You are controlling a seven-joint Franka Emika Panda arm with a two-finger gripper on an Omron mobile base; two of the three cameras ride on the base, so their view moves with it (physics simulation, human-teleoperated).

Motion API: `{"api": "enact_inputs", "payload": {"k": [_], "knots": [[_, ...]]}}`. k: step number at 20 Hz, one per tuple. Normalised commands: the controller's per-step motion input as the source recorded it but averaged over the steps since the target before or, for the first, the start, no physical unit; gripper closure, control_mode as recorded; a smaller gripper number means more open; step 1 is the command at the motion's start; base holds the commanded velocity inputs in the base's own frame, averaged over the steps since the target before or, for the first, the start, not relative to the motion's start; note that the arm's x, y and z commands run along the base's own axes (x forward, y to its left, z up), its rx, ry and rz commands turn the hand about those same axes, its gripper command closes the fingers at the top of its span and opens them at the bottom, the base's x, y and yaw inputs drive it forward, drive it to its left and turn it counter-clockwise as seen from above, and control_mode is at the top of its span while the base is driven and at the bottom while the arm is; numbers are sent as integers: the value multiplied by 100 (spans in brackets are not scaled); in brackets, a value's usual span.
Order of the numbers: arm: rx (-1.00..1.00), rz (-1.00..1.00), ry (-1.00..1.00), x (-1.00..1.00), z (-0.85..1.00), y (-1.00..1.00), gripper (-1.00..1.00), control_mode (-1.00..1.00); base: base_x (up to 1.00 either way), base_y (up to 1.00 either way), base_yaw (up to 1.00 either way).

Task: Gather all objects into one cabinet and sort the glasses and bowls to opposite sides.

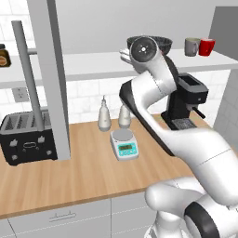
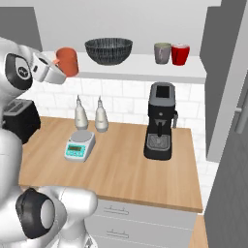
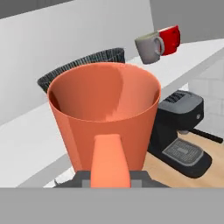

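Tool (image 2: pixel 57 64) clenched on handle of orange cup (image 2: pixel 67 61), cup upright, held at left end of cabinet shelf (image 2: pixel 140 67); can't tell if its base touches shelf. Hand view: cup mouth open, empty. Bowl (image 2: pixel 109 50) on shelf just right of cup, apart. Grey cup (image 2: pixel 162 53) & red cup (image 2: pixel 180 54) side by side further right, near cabinet wall. Below on bench (image 2: pixel 121 169): scale (image 2: pixel 80 145), two white bottles (image 2: pixel 81 114), coffee machine (image 2: pixel 160 128), toaster (image 1: pixel 28 137).
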Motion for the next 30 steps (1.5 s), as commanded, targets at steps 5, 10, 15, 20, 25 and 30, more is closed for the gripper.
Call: {"api": "enact_inputs", "payload": {"k": [5,10,15,20,25,30], "knots": [[0,0,0,0,38,-32,100,-100,0,0,0],[0,4,15,27,18,-45,100,-100,0,0,0],[-1,0,22,42,0,-62,100,-100,0,0,0],[-8,1,4,43,0,-51,100,-100,0,0,0],[-10,8,0,34,0,-47,100,-100,0,0,0],[-10,16,-2,24,0,-56,100,-100,0,0,0]]}}
